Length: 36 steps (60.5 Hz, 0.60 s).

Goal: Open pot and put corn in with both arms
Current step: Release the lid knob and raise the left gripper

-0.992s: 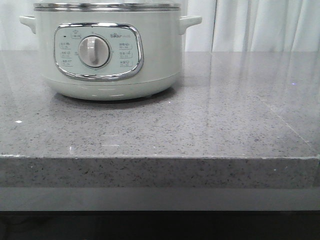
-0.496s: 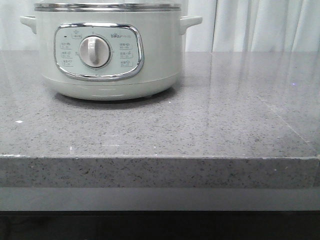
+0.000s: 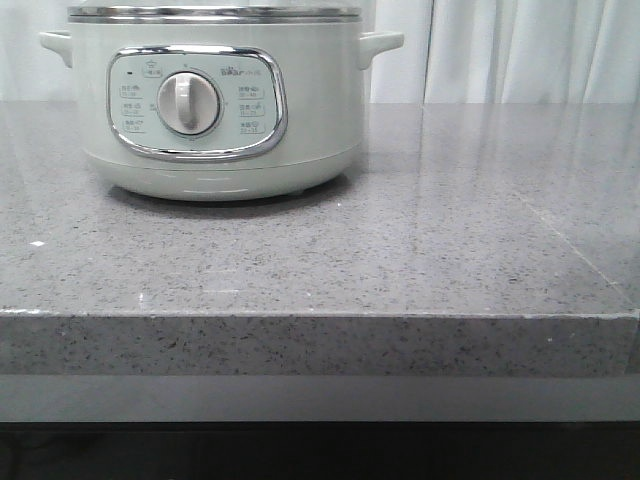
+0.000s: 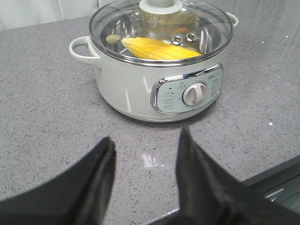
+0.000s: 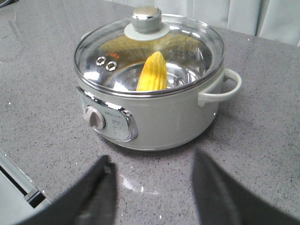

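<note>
The pale mint-green pot [image 3: 215,110] stands at the back left of the grey counter, also seen as pot [image 4: 159,79] and pot [image 5: 150,112]. A glass lid [image 4: 161,28] with a knob [image 5: 146,18] sits closed on it. Through the glass the yellow corn [image 4: 157,49] lies inside; the right wrist view shows the same corn [image 5: 153,72]. My left gripper [image 4: 147,140] hovers open over bare counter in front of the pot, holding nothing. My right gripper [image 5: 152,161] is likewise open and holds nothing, short of the pot. Neither gripper appears in the front view.
The speckled grey counter [image 3: 400,240] ends in a front edge [image 3: 320,315] close to the camera. White curtains [image 3: 520,50] hang behind. The pot's side handles [image 5: 222,89] stick out on both sides. A small round object [image 4: 113,38] lies inside the pot beside the corn.
</note>
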Each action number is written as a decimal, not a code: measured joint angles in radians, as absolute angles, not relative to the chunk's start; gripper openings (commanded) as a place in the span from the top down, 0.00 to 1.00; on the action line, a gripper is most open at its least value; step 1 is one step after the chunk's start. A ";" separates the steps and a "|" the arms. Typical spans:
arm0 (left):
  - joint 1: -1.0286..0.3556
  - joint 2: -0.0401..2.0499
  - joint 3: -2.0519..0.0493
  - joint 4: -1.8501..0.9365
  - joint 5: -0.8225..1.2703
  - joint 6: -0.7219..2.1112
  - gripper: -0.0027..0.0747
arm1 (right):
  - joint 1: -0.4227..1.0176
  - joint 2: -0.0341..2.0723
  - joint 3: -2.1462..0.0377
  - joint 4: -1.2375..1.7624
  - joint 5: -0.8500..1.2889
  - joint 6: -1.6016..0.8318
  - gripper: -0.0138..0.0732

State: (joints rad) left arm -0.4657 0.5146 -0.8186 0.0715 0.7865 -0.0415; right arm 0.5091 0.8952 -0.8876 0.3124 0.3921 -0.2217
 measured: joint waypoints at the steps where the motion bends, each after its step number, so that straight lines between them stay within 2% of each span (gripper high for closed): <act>1: -0.466 0.515 -0.819 0.072 0.786 -0.041 0.77 | 0.509 0.895 -0.888 0.312 0.397 -0.222 0.66; 7: -0.466 0.515 -0.819 0.072 0.786 -0.041 0.87 | 0.509 0.895 -0.888 0.312 0.412 -0.222 0.76; 12: -0.466 0.515 -0.819 0.072 0.786 -0.041 0.92 | 0.509 0.895 -0.888 0.312 0.418 -0.222 0.80; 23: -0.466 0.515 -0.819 0.072 0.786 -0.041 0.99 | 0.509 0.895 -0.888 0.312 0.421 -0.222 0.80; 36: -0.468 0.512 -0.810 0.074 0.770 -0.041 0.99 | 0.509 0.895 -0.888 0.312 0.424 -0.222 0.80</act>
